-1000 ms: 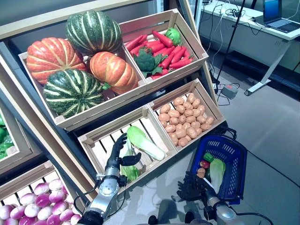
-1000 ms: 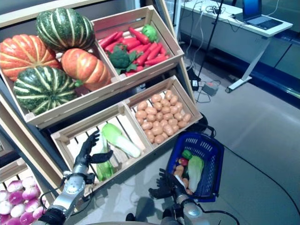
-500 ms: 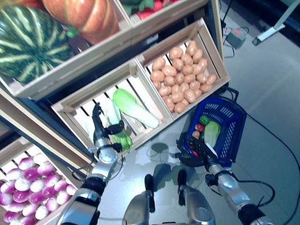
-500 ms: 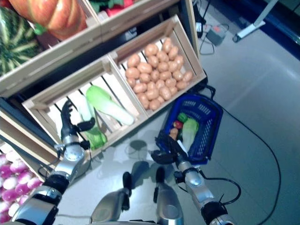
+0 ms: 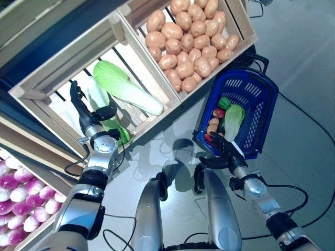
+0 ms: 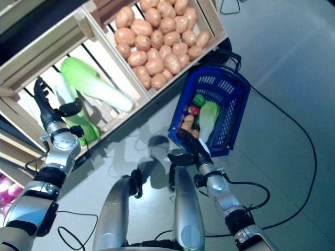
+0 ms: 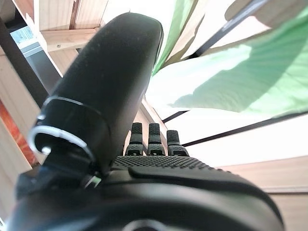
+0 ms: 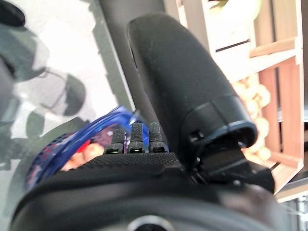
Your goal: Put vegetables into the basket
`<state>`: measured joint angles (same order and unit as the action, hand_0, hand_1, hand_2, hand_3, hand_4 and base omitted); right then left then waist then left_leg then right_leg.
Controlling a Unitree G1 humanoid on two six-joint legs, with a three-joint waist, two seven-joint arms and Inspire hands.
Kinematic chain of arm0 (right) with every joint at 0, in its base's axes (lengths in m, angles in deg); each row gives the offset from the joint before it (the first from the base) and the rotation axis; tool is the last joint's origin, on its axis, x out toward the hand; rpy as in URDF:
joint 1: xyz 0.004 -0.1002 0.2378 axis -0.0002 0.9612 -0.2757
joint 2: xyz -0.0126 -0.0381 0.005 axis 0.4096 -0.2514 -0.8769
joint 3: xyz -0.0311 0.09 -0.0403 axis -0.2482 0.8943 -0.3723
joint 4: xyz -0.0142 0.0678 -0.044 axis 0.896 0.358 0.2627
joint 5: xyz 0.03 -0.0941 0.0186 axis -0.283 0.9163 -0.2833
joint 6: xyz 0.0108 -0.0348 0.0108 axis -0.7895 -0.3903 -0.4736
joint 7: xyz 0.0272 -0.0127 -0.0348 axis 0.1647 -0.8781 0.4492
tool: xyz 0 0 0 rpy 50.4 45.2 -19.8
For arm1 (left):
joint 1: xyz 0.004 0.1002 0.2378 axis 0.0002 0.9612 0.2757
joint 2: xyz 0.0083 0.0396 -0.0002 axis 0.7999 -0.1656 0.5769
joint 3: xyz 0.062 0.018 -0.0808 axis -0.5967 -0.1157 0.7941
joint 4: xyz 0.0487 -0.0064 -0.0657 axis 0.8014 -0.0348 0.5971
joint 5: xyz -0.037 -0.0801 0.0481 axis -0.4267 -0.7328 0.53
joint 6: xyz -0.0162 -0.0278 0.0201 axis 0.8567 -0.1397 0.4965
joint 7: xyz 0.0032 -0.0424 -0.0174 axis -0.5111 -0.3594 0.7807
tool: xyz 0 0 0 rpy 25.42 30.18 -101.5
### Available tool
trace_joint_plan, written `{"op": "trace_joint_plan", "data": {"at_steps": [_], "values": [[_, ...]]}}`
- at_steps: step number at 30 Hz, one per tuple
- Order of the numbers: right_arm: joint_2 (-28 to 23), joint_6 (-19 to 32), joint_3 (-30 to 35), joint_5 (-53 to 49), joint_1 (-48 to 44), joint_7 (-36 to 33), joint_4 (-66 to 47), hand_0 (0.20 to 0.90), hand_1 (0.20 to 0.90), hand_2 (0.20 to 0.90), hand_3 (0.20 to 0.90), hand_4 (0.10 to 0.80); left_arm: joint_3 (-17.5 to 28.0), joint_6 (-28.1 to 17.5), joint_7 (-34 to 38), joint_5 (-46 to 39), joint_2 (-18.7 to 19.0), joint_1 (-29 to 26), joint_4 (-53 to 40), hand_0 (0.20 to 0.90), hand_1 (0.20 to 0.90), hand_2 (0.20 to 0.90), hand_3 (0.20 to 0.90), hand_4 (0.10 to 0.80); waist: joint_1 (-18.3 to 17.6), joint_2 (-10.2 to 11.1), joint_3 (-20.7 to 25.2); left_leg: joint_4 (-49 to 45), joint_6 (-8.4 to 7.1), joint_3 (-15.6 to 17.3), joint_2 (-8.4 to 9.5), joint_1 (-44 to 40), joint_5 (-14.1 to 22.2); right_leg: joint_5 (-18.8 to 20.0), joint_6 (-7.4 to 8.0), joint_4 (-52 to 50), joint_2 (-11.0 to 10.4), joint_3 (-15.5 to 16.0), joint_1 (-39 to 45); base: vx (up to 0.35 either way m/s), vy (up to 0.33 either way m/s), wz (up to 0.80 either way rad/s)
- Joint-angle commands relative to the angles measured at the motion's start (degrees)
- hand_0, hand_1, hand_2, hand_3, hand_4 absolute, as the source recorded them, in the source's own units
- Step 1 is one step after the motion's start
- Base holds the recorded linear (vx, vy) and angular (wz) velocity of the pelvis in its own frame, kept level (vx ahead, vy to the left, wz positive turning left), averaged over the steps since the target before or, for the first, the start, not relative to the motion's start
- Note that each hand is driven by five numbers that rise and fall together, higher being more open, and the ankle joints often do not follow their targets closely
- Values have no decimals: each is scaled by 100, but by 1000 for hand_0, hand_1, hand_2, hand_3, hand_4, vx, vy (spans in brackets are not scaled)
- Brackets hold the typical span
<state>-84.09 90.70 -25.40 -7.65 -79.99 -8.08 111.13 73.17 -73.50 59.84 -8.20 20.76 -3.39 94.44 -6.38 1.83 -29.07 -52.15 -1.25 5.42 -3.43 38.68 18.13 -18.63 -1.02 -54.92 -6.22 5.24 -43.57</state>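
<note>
Wooden slatted crate (image 5: 39,97) holds long pale-green cabbages (image 5: 125,91); open left hand (image 5: 86,112) stands beside one. It looks light, leafy, easily bruised; grip its firm white stem. Open right hand (image 5: 222,149) hovers above blue plastic basket (image 5: 261,112).

You have a blue plastic basket (image 5: 259,112) standing on the floor just below the crate of potatoes (image 5: 191,39). Inside it lie a pale green cabbage (image 5: 233,119) on its side, a small green pepper (image 5: 224,102), something red beside that, and a couple of brownish pieces near the closer wall. In the slatted crate (image 5: 39,86) to the left, you see a long cabbage (image 5: 125,94) lying slantwise, with another leafy one (image 5: 118,130) near the front edge.
</note>
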Motion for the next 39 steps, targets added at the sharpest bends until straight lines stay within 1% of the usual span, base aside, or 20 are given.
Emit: {"op": "trace_joint_plan", "data": {"at_steps": [1,5,8,12,15,17,20,22,23,25,27,29,31,33,35,38,39], "values": [[-59,258,149,-403,81,-138,-494,900,900,900,900,800,209,-139,444,-167,588,-541,-44,900,900,900,900,800,-177,-14,259,2,406,368,205,192,-29,58,-361,247,284,5,290,9,72,-4],[-193,167,148,-436,66,-139,-549,900,900,900,900,800,130,216,505,-243,876,-907,2,900,900,900,900,800,-217,-17,179,-196,435,391,189,472,19,81,-341,75,326,-43,-33,6,78,-4],[-294,210,168,-459,60,-127,-540,900,900,900,900,800,49,503,550,-437,1103,-1191,129,900,900,900,900,800,-254,-19,127,-351,460,425,146,662,75,71,-335,-53,346,-55,-254,3,81,-8],[-371,238,195,-474,89,-144,-539,900,900,900,900,800,-34,768,620,-583,1360,-1630,419,900,900,900,900,800,-317,-13,62,-479,478,469,89,839,121,73,-322,-151,369,-91,-458,11,84,-2],[-500,268,249,-481,161,-128,-637,900,900,900,900,800,-117,1072,734,-645,1569,-1929,522,900,900,900,900,800,-362,-16,2,-544,515,515,41,991,140,103,-311,-194,399,-129,-640,12,99,-3],[-581,332,304,-497,214,-114,-687,900,900,900,900,800,-190,1247,824,-836,1714,-2166,703,900,900,900,900,800,-396,-11,-29,-595,540,535,10,1126,146,142,-300,-206,410,-142,-787,-1,93,-1],[-635,331,337,-492,258,-170,-768,900,900,900,900,800,-227,1311,983,-1161,1878,-2469,1034,900,900,900,900,800,-432,-6,-62,-682,556,535,-9,1371,135,209,-291,-219,437,-147,-1026,-15,77,-1],[-663,333,324,-482,270,-192,-792,900,900,900,900,800,-236,1251,1101,-1400,1956,-2616,1274,900,900,900,900,800,-445,0,-69,-710,559,519,-16,1499,125,237,-287,-229,435,-143,-1146,-17,55,-4],[-669,340,317,-493,270,-191,-788,900,900,900,900,800,-235,1252,1154,-1434,1978,-2654,1346,900,900,900,900,800,-450,1,-66,-736,558,517,-21,1547,129,236,-287,-251,436,-145,-1195,-15,46,-1],[-668,369,255,-512,237,-200,-753,900,900,900,900,800,-310,1270,1528,-1387,2040,-2781,1563,900,900,900,900,800,-463,6,-73,-717,541,515,-24,1592,121,259,-280,-212,453,-155,-1238,-8,38,-2],[-673,422,200,-550,232,-194,-737,900,900,900,900,800,-381,1489,1922,-1278,2049,-2778,1525,900,900,900,900,800,-455,5,-73,-666,521,527,-15,1575,115,273,-273,-167,474,-173,-1235,0,0,0],[-689,472,169,-564,224,-158,-737,900,900,900,900,800,-342,1636,2007,-1375,2037,-2710,1516,900,900,900,900,800,-440,12,-73,-630,504,534,-7,1526,117,267,-267,-133,488,-178,-1192,0,0,0],[-672,519,111,-546,185,-173,-705,900,900,900,900,800,-286,1626,2031,-1540,2001,-2659,1580,900,900,900,900,800,-427,18,-73,-600,494,540,2,1486,122,251,-264,-118,501,-175,-1162,0,0,0],[-660,553,71,-548,165,-193,-673,900,900,900,900,800,-203,1622,1981,-1586,1987,-2617,1674,900,900,900,900,800,-415,32,-73,-561,490,550,7,1446,112,252,-269,-95,501,-160,-1137,0,0,0],[-642,546,36,-519,124,-257,-636,900,900,900,900,800,-223,1711,1672,-1658,2030,-2669,1810,900,900,900,900,800,-398,38,-73,-506,491,561,6,1424,79,278,-275,-43,502,-137,-1117,0,0,0],[-663,488,64,-519,119,-354,-698,900,900,900,900,800,-284,1656,1346,-1860,2051,-2736,1880,900,900,900,900,800,-400,43,-73,-477,500,575,-5,1484,45,312,-277,-10,502,-124,-1176,0,0,0],[-679,451,114,-549,134,-409,-742,900,900,900,900,800,-317,1666,1094,-2089,2067,-2756,1903,900,900,900,900,800,-406,42,-73,-462,512,583,-10,1534,26,334,-274,8,499,-121,-1223,-32,17,-3]]}}
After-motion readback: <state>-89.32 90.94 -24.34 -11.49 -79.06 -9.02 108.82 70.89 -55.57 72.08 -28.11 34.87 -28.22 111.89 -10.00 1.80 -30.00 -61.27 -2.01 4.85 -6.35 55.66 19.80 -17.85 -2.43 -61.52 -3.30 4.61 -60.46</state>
